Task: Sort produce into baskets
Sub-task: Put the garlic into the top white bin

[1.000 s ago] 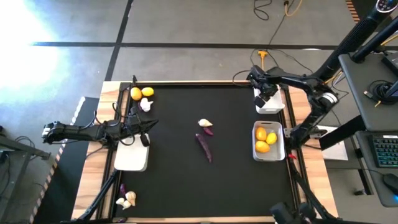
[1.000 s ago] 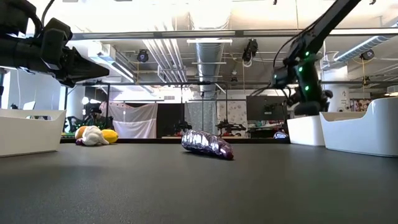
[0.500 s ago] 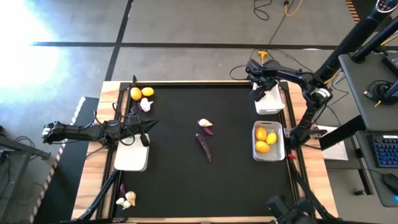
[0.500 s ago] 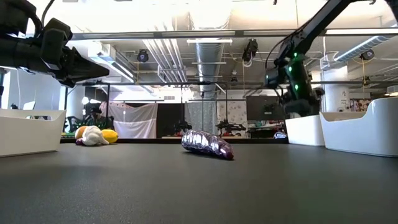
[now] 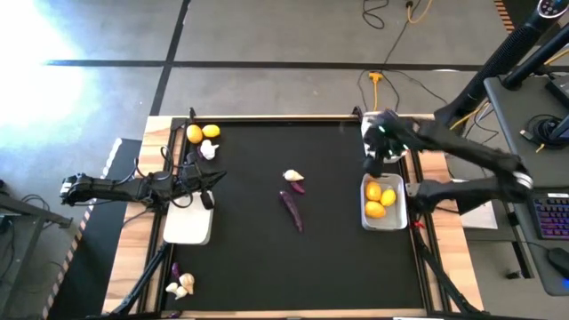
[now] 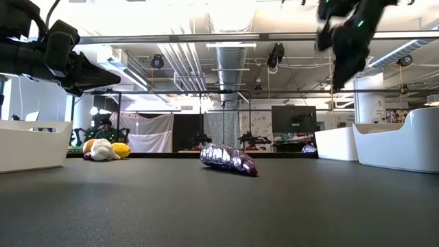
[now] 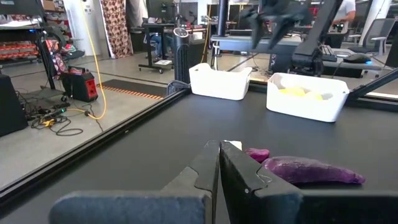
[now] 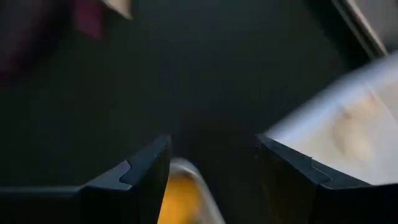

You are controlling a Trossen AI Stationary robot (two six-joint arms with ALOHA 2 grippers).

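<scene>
**Produce at mid-table lies between the two arms, the right one raised and mobile**

Produce left to sort sits partly at the middle of the black matte table: a long, slim, dark purple piece with a glossy wrinkled skin, its long axis running roughly from far edge to near edge with a slight slant; just beyond its far end, a small stubby purple piece and a whitish, papery garlic bulb, the two touching or nearly so. From the right hand this cluster lies toward the table's centre and a little nearer the front; from the left hand it lies straight across the mat. The two look about equally far, so I judge either could take it, though the right arm is lifted clear.

Outward, smooth round yellow lemons fill a white rounded plastic tray at the right edge; a second white tray stands behind it, under the right hand. That hand hangs above the table with its fingers spread wide and nothing between them. The left hand hovers over a third white tray, fingers pressed together, empty. More lemons and garlic wait at the far left corner, and garlic bulbs with a purple bit at the near left.
</scene>
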